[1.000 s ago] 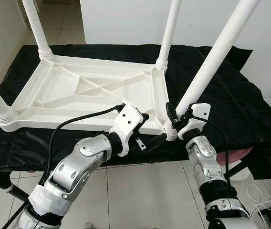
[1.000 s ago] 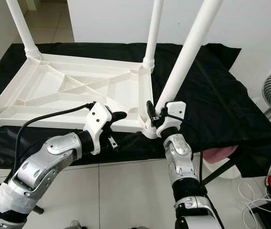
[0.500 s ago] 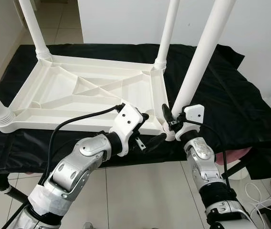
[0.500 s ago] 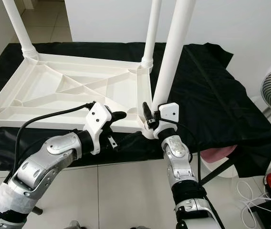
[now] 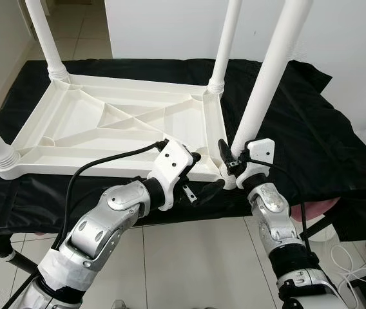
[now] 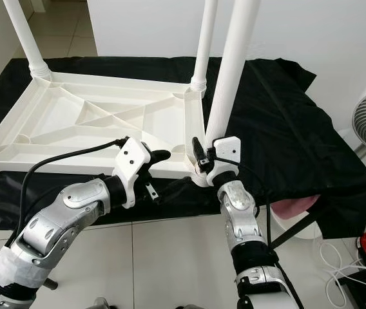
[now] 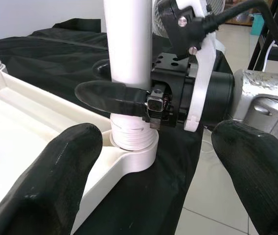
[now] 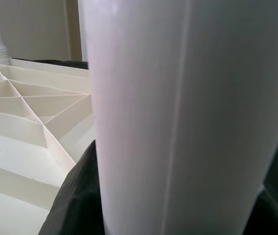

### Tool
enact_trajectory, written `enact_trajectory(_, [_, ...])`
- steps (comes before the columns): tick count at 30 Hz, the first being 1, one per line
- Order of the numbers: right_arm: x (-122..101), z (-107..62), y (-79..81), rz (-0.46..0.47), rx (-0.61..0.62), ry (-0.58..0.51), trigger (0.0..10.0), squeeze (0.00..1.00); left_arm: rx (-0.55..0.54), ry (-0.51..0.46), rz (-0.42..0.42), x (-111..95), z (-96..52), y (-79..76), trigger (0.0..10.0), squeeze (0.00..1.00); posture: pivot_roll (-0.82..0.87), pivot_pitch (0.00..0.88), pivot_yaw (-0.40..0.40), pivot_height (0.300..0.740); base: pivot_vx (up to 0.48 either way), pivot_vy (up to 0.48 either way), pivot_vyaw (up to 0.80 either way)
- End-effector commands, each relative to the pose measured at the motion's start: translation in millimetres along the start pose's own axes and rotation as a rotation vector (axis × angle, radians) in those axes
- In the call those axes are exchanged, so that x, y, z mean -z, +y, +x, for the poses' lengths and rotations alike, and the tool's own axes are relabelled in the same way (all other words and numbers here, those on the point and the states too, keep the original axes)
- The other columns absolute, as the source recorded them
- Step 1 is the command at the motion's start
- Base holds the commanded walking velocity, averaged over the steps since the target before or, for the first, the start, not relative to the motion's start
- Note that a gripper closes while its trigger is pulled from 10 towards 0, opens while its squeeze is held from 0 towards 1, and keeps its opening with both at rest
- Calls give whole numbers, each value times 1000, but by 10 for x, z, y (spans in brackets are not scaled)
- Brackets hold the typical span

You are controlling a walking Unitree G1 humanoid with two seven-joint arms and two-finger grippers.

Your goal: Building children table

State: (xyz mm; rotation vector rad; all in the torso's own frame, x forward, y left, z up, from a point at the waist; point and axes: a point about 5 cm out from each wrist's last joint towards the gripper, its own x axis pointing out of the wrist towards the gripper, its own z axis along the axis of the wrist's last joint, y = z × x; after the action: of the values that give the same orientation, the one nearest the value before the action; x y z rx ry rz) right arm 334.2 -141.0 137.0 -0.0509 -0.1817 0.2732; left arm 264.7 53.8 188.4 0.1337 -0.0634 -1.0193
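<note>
one white leg [image 5: 267, 84] stands near the frame's middle, in the upside-down table's [image 5: 105, 122] corner hole. right hand [image 5: 232, 161] squeezes its bottom, likely to twist it tight. left hand [image 5: 202, 177] waits wide open, holding nothing.

Upright table legs [image 5: 270, 74] ring the tabletop's [image 5: 115, 122] open ribbed middle; black cloth [image 5: 312, 135] rightward lies bare.

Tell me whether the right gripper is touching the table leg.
Touching. In the left wrist view, the right gripper has a black finger pressed flat against the white table leg, just above its threaded base.
</note>
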Motion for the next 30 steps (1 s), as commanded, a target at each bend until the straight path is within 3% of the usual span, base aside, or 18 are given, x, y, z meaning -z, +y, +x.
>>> enact_trajectory(1, [416,-195,-8,61,30,227,10000,0,78,-14,12,-51,9,-37,10000,0,35,87,-9,740,0,0,0])
enact_trajectory(15, [389,-252,3,65,67,184,10000,0,75,-16,11,-52,15,-38,10000,0,35,87,-14,740,0,0,0])
enact_trajectory(20, [328,-239,3,34,261,161,10000,0,73,-18,10,-50,19,-41,10000,0,33,85,-23,740,0,0,0])
enact_trajectory(30, [300,-186,105,36,440,161,10000,0,71,-24,7,-51,40,-37,10000,0,26,79,-29,740,0,0,0])
